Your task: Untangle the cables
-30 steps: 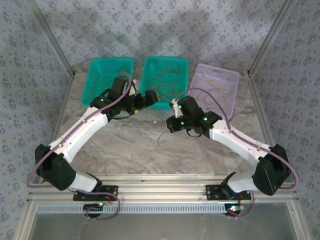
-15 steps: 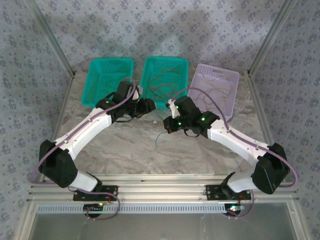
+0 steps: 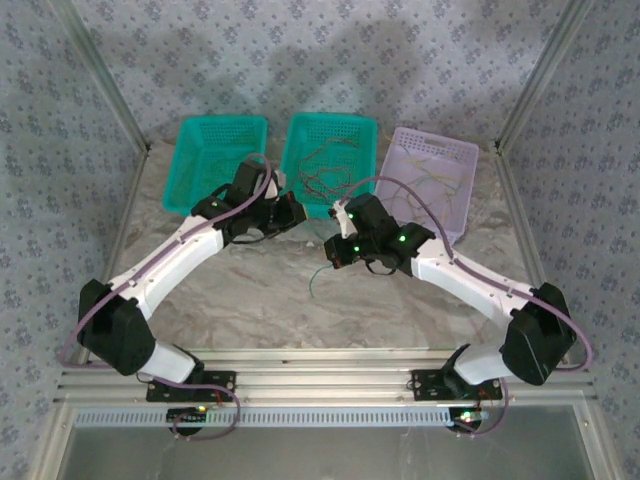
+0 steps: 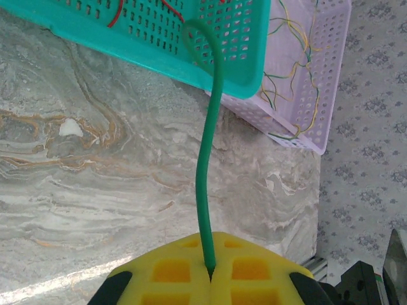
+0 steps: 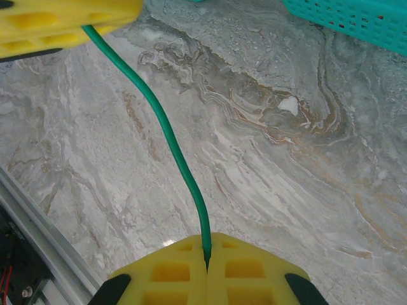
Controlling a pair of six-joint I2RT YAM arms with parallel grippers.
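Both left hand [image 4: 210,274] and right hand [image 5: 206,264] clamp one green cable [image 5: 162,121] above marbled table [image 3: 250,300], patterned walls [image 3: 330,60] around.

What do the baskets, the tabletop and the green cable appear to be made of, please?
The teal basket and lilac basket: moulded plastic, matte, judging by the uniform perforated walls. The tabletop: marble-look veined surface, slightly glossy; stone or laminate, unclear. The green cable: smooth plastic-coated wire, holding a curve.

The right gripper [image 5: 206,249] sits at the near edge, its yellow jaws pressed together on a green cable [image 5: 166,130]; the cable curves up and left over the marble counter [image 5: 286,178] into the yellow jaws of the left gripper [image 5: 76,22]; a teal basket [image 5: 356,19] lies far right.
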